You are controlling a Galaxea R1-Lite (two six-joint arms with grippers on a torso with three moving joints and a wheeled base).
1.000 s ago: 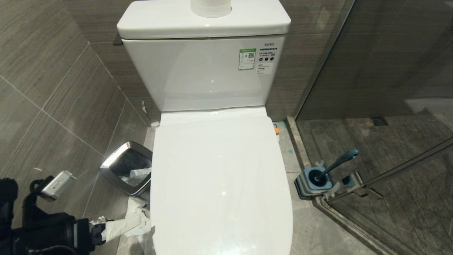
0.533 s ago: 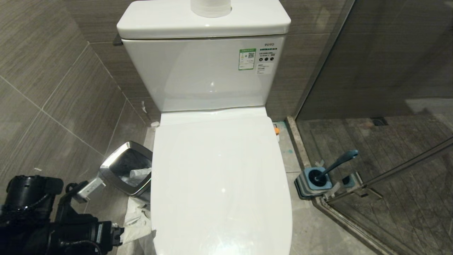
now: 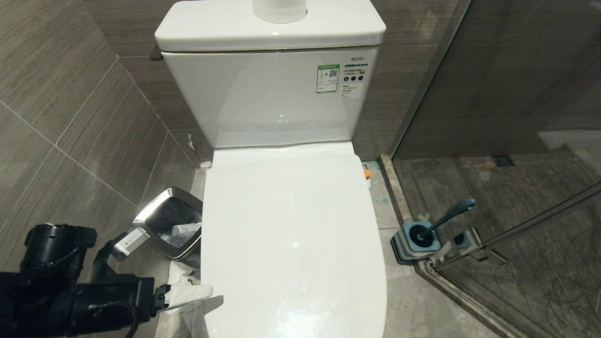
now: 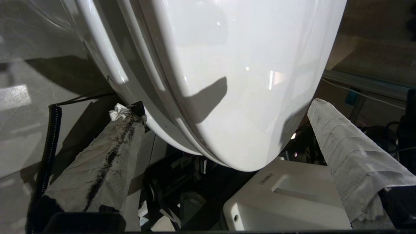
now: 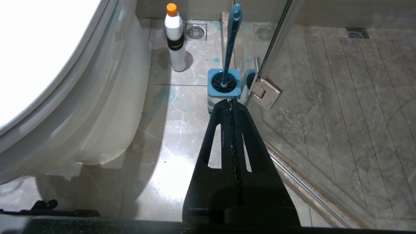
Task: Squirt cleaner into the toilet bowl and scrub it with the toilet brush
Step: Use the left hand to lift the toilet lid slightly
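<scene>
The white toilet's lid (image 3: 291,225) is down, so the inside of the toilet bowl is hidden; its outer wall (image 5: 107,107) shows in the right wrist view. My left gripper (image 3: 190,295) is open at the lid's front left edge. Its paper-wrapped fingers (image 4: 97,169) stand wide on either side of the lid's front (image 4: 227,81), with nothing held. The cleaner (image 5: 176,42), white with an orange cap, stands on the floor right of the toilet. Just beyond it the toilet brush (image 5: 232,32) sits in its blue holder (image 5: 224,84). My right gripper (image 5: 231,102) is shut and empty, low in front of the holder.
A silver-rimmed waste bin (image 3: 169,225) stands left of the toilet, with crumpled paper on the floor beside it. A toilet paper roll (image 3: 280,10) sits on the tank. A glass shower partition (image 3: 493,94) and its floor rail close off the right side beyond the brush holder (image 3: 418,241).
My left arm has moved right and forward; its wrapped finger now reaches the front left edge of the lid. The right gripper and everything else stayed put.
</scene>
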